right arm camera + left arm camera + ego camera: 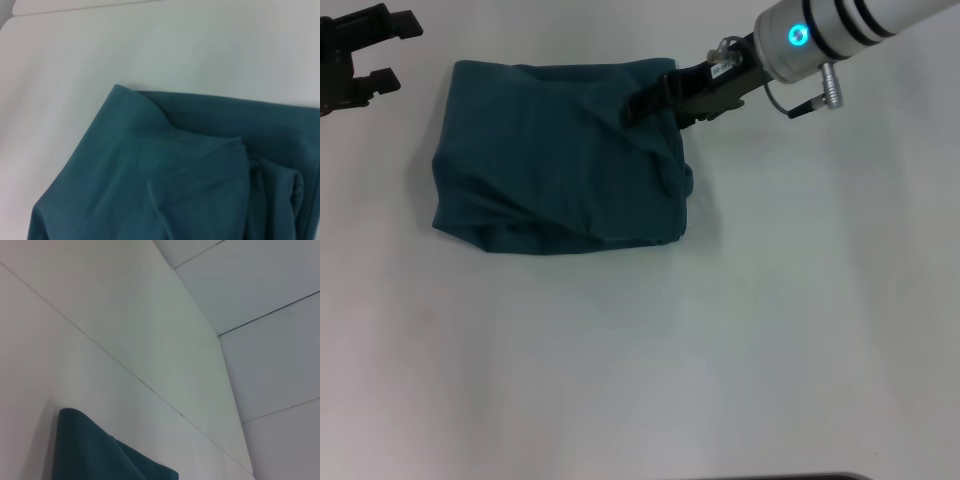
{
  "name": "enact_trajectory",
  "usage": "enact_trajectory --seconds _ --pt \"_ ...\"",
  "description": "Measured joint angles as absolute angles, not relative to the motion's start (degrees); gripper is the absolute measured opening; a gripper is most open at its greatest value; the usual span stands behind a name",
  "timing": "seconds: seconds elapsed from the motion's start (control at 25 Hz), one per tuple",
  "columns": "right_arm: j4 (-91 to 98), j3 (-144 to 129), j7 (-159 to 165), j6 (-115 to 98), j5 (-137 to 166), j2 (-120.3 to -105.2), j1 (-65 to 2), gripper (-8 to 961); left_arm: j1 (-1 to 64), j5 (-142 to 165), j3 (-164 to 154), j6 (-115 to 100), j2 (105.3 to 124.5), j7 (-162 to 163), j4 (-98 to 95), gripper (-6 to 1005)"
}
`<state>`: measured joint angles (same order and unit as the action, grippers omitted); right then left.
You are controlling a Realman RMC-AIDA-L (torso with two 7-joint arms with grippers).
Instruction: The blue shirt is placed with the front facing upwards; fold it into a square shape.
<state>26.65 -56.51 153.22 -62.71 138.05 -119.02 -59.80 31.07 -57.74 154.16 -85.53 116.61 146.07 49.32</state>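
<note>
The blue shirt [555,160] lies on the white table [720,350], far-left of centre, folded into a rough, lumpy rectangle w/ several layers stacked. Its left side and far edge run fairly straight; the near edge is uneven, w/ a lower layer poking out near-left, and the right side bunches into a small rounded lump. No lettering shows on top, just plain teal cloth w/ diagonal creases. My right claw [638,106] sits at the far-right corner of the bundle, fingers lying low over the cloth and touching it; can't tell whether they're clenched on the fabric or just resting on it, since the dark fingers blend w/ the folds. My right wrist view shows the shirt [165,185] close up: a top flap w/ a rounded corner over more layers, and a crumpled fold at one side. My left claw [365,50] hangs at the far-left, apart from the shirt, fingers spread, gripping nothing. My left wrist view catches only one shirt corner [95,455] against the pale table surface.
</note>
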Motion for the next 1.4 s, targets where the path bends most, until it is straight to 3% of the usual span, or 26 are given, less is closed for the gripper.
enact_trajectory --seconds 0.16,1.04,1.16,1.4 --pt "25.51 -56.75 153.07 -61.52 138.01 -119.43 -60.59 919 31.14 -57.74 154.17 -85.15 116.62 146.07 49.3 940" --pt "22.11 -59.89 153.14 -59.47 135.96 -119.89 -61.96 861 31.28 -57.74 154.1 -84.88 116.56 145.36 47.8 939" --pt "22.14 -60.1 153.23 -59.63 135.98 -119.88 -62.04 648 31.39 -57.74 154.07 -84.98 116.58 145.36 47.8 939" --pt "22.73 -60.5 153.8 -59.72 136.04 -119.62 -61.85 393 31.4 -57.74 153.99 -85.13 116.61 145.36 47.76 939"
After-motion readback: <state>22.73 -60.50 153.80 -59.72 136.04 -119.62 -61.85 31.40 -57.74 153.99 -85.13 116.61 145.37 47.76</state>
